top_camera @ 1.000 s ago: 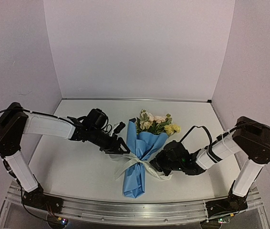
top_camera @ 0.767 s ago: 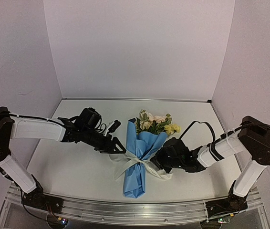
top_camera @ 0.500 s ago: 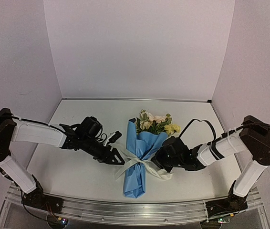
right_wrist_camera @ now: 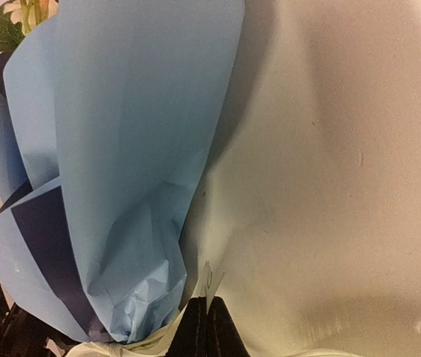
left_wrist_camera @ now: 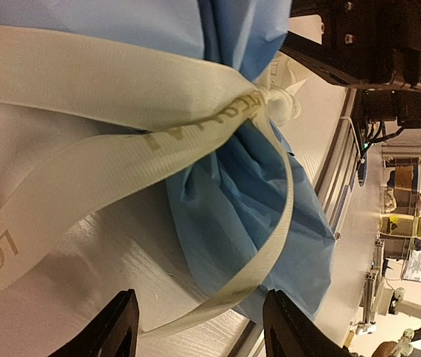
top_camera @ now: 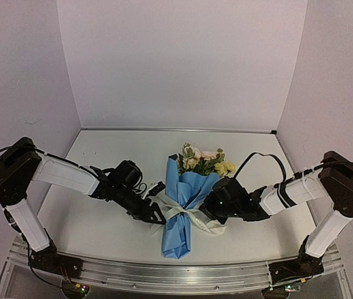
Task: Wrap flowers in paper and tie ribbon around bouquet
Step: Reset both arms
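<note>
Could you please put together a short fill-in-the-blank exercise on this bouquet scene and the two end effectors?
1. The flowers lie wrapped in ____ paper.
2. The left end effector is ____, with a strand of the off-white ribbon running between its fingers.
3. The right end effector is shut on the ____.

Missing words: blue; open; ribbon.

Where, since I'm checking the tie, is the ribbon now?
Top view, centre: the ribbon is tied round the paper, between the left fingers and the right fingers.
</note>
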Motion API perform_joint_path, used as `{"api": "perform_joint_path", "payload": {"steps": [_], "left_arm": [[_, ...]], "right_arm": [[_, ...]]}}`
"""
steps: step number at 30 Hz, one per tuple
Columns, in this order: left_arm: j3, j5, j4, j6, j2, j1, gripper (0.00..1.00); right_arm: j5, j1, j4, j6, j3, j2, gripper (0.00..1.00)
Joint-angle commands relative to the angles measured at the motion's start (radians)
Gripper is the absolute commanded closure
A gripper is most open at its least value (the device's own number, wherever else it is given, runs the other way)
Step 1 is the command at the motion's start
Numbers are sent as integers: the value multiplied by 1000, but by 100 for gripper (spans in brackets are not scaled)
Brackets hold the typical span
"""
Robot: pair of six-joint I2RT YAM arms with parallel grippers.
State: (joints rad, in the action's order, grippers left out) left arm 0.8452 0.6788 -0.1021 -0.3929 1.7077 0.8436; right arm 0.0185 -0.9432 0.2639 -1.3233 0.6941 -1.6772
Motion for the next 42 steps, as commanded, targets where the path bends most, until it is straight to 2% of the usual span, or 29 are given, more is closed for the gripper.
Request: {"api": "perform_joint_path", "payload": {"steps": [1,7,11,12,15,17,23,28,34,39,42], "left_arm": [[24,64,60,10,-4,5,51],[-6,80,58,1,-37,5,71],[-11,79,56,-2,-39,4,76],[-11,79,58,-4,-38,5,76],[-20,83,67,-4,-36,5,61],[-34,83,76,-2,-35,5,58],[-84,73,96,0,-54,6,62],[-86,43,93,8,-63,24,60],[-16,-99,15,55,-24,60,55],[4,-210,-12,70,-21,77,55],[9,-230,-12,79,-25,89,55]], "right_arm": [[32,-3,-23,22,35,24,100],[33,-3,-26,25,36,20,100],[32,-2,-30,29,40,16,100],[30,-3,-30,29,41,14,100],[27,-3,-32,28,44,10,100],[24,-3,-32,29,46,6,100],[21,-3,-34,26,45,1,100],[22,-3,-34,24,39,0,100],[21,-3,-34,28,37,2,100],[18,-3,-34,31,37,3,100],[16,-3,-33,32,40,1,100]]}}
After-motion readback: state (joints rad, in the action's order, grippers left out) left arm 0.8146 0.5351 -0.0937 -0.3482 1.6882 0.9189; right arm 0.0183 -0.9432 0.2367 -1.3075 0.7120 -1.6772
